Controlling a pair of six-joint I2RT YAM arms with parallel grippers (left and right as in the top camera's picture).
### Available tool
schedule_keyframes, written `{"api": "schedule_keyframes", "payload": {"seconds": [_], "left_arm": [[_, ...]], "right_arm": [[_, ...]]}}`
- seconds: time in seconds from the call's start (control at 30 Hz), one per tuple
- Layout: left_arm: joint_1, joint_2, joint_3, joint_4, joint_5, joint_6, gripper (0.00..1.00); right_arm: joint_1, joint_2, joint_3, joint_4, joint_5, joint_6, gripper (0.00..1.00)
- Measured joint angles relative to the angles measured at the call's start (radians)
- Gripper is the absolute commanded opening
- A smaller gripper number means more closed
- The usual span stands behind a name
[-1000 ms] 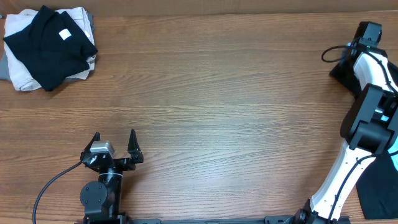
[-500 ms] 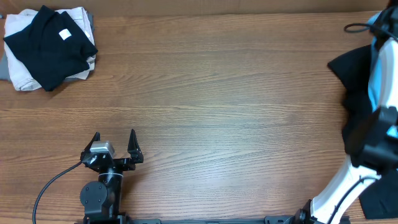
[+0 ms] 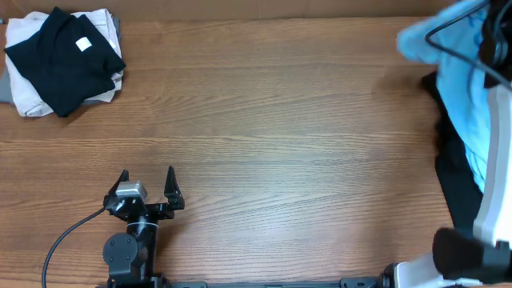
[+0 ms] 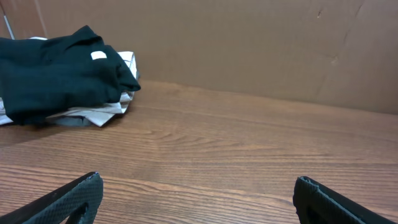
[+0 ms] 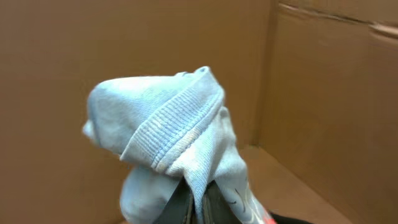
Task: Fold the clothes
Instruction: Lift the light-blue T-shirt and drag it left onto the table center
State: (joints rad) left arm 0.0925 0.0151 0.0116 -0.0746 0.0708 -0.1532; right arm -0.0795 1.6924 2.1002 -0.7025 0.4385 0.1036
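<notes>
The clothes, a light blue T-shirt [image 3: 462, 88], hang bunched at the table's far right edge, lifted off the wood. In the right wrist view my right gripper [image 5: 198, 200] is shut on a fold of that shirt [image 5: 168, 130], whose ribbed hem bulges above the fingers, with a bit of red print at the bottom. In the overhead view the cloth and arm hide the right gripper. My left gripper [image 3: 147, 174] rests low at the front left, open and holding nothing. Its fingertips [image 4: 93, 182] stand wide apart over bare wood.
A black garment [image 3: 64, 60] lies on a beige cloth [image 3: 100, 24] at the back left corner, also seen from the left wrist [image 4: 59, 74]. More black fabric [image 3: 458, 188] lies under the blue shirt at the right. A cardboard wall [image 4: 249, 43] lines the far edge.
The right arm has risen and pulled the light blue shirt up from the black pile at the right, so it now fills the upper right. The left arm has not moved.
</notes>
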Motion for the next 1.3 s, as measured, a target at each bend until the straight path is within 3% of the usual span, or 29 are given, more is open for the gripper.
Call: {"api": "schedule_keyframes", "payload": {"seconds": [0.33, 0.7, 0.83, 0.87, 0.9, 0.93, 1.0, 1.3], "left_arm": [[0.0, 0.0, 0.0, 0.0, 0.0, 0.0, 1.0], [0.0, 0.0, 0.0, 0.0, 0.0, 0.0, 1.0], [0.0, 0.0, 0.0, 0.0, 0.0, 0.0, 1.0], [0.0, 0.0, 0.0, 0.0, 0.0, 0.0, 1.0], [0.0, 0.0, 0.0, 0.0, 0.0, 0.0, 1.0], [0.0, 0.0, 0.0, 0.0, 0.0, 0.0, 1.0], [0.0, 0.0, 0.0, 0.0, 0.0, 0.0, 1.0], [0.0, 0.0, 0.0, 0.0, 0.0, 0.0, 1.0]], "right_arm": [[0.357, 0.013, 0.01, -0.068, -0.344, 0.112, 0.04], [0.671, 0.377, 0.003, 0.02, -0.621, 0.29, 0.05], [0.755, 0.445, -0.005, 0.068, -0.647, 0.315, 0.33], [0.769, 0.446, -0.006, 0.082, -0.649, 0.317, 0.53], [0.781, 0.445, -0.006, 0.098, -0.652, 0.322, 0.83], [0.788, 0.442, -0.003, 0.109, -0.656, 0.314, 0.93], [0.79, 0.44, 0.007, 0.11, -0.661, 0.315, 1.0], [0.629, 0.426, 0.027, -0.094, -0.667, 0.315, 1.0]]}}
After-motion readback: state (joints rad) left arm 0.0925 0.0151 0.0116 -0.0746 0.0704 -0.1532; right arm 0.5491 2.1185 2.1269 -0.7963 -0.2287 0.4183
